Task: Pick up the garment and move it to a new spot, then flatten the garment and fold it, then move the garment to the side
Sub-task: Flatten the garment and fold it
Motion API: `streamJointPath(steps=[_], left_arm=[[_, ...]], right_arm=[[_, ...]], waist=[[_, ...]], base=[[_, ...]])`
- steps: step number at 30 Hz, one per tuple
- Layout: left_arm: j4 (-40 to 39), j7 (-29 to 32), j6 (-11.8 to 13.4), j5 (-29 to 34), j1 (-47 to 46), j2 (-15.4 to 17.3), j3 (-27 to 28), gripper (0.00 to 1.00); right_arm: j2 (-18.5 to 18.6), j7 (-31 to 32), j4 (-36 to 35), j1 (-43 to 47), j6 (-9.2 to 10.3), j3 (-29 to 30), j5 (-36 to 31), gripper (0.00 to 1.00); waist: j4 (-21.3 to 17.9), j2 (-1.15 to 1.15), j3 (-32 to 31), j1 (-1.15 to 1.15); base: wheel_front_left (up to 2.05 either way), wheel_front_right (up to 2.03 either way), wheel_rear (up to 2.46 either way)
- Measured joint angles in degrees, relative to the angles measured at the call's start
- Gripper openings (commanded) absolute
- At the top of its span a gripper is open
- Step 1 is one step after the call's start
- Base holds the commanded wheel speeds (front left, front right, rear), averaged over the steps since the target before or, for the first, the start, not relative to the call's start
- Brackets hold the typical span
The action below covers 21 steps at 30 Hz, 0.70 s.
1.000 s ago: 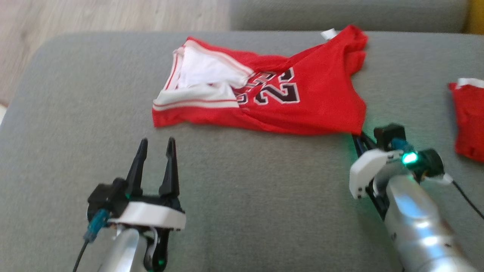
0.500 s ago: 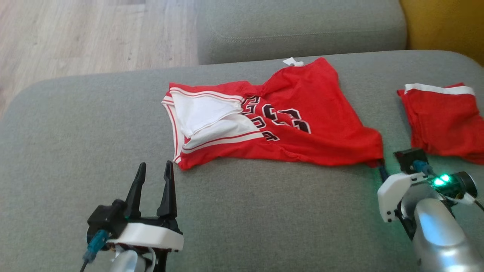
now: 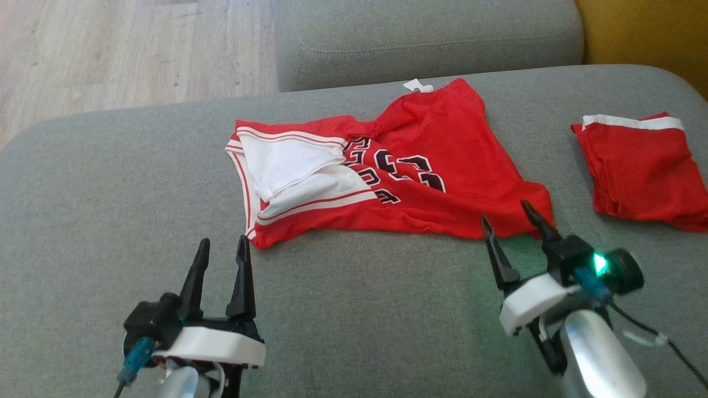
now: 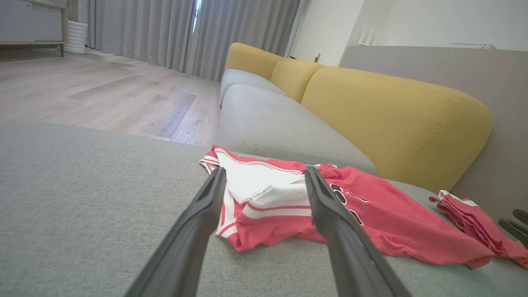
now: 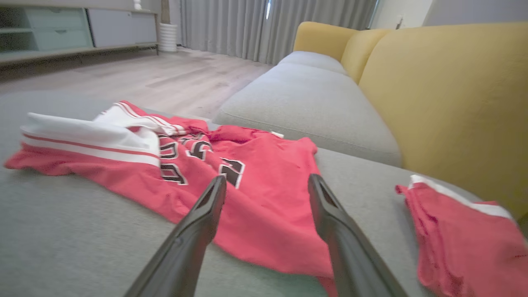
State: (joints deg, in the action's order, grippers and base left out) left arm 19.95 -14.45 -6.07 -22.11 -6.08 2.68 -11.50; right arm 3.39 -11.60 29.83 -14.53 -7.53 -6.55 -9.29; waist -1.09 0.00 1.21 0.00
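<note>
A red jersey (image 3: 442,166) with white trim and dark numbers lies crumpled on the grey cushion (image 3: 110,193), its white-lined collar end turned open at the left. My left gripper (image 3: 220,250) stands open just below the jersey's lower left corner, apart from it; the jersey (image 4: 371,214) lies beyond its tips. My right gripper (image 3: 506,215) is open at the jersey's lower right corner, holding nothing, with the cloth (image 5: 264,194) just past its fingertips.
A second red garment (image 3: 641,166) with a white band lies folded at the right of the cushion. Another grey seat cushion (image 3: 426,38) and a yellow backrest (image 3: 641,33) lie behind. Wooden floor (image 3: 110,50) is beyond the cushion's far left edge.
My right gripper let go of the jersey's lower right corner and drew back, open. The jersey's corner settled on the cushion. The head view also shifted. The left gripper stayed put.
</note>
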Motion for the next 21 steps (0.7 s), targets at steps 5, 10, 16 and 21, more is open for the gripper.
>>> streamJointPath(steps=[5,10,16,21], left_arm=[[-0.1,0.0,-0.1,0.1,-0.1,0.0,0.0,1.0],[-0.7,0.0,-0.4,0.1,-0.1,0.0,0.0,1.0],[-0.7,0.0,-0.5,0.1,-0.7,0.0,-0.6,1.0],[-1.0,0.0,-0.6,0.0,-2.4,0.0,-2.1,1.0]], right_arm=[[-0.4,-1.2,-3.4,4.9,0.0,-1.5,10.7,1.0],[-0.4,-2.1,-4.6,7.1,0.0,-1.5,15.9,1.0],[-0.4,-2.4,-5.8,6.8,0.0,-1.8,17.7,1.0],[-0.4,-1.0,-5.4,1.3,0.0,-5.2,20.9,1.0]], waist=[[0.3,0.0,0.3,0.0],[0.9,0.0,0.9,0.0],[2.3,0.0,2.1,0.0],[4.3,0.0,4.3,0.01]], base=[[0.0,0.0,0.0],[0.0,0.0,0.0],[0.0,0.0,0.0],[0.0,0.0,0.0]])
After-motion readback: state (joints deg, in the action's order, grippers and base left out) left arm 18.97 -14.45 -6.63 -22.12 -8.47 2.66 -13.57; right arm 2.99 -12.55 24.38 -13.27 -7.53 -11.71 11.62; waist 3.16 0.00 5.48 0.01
